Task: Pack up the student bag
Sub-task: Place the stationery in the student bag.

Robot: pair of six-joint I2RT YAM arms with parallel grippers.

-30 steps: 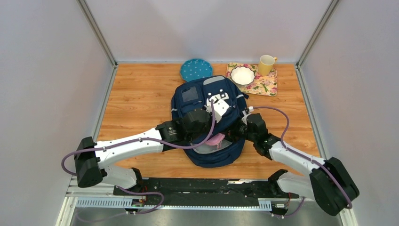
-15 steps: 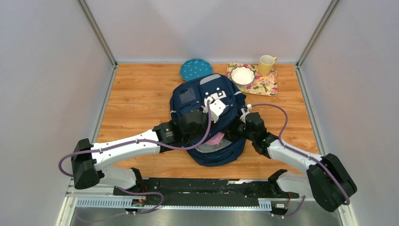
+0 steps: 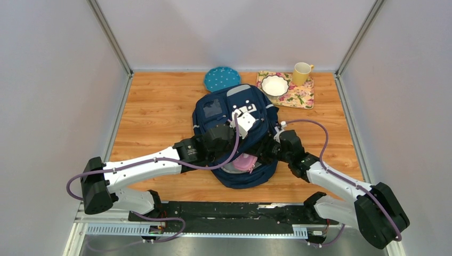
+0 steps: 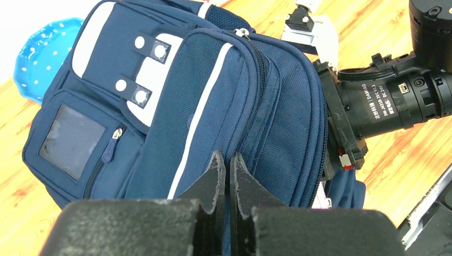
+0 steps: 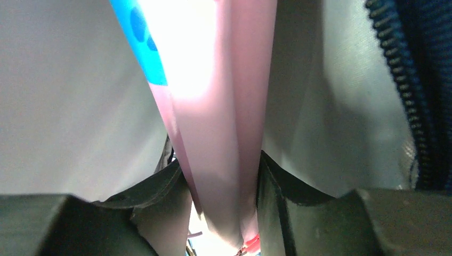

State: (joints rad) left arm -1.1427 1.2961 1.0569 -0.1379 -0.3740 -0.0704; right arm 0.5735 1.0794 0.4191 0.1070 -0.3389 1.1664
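The navy student bag [image 3: 213,109] lies in the middle of the table, its top opening toward me. My left gripper [image 4: 225,160] is shut on a fold of the bag's front fabric [image 4: 186,96] and holds the opening up. A pink pencil case [image 3: 244,161] lies in that opening. My right gripper [image 5: 221,165] reaches into the bag from the right. The pencil case [image 5: 224,106] stands between its parted fingers, with a sliver of light beside the left one. Grey lining [image 5: 64,96] and zip teeth [image 5: 400,80] surround it.
At the back stand a blue dotted plate [image 3: 222,78] and a floral tray [image 3: 301,98] bearing a white bowl [image 3: 275,84] and a yellow mug [image 3: 301,72]. Pale walls close in the wooden table [image 3: 154,112] on both sides.
My right gripper's jaws have widened around the pink pencil case, which has sunk lower into the bag's opening. The bag has shifted slightly left. The left gripper keeps its hold.
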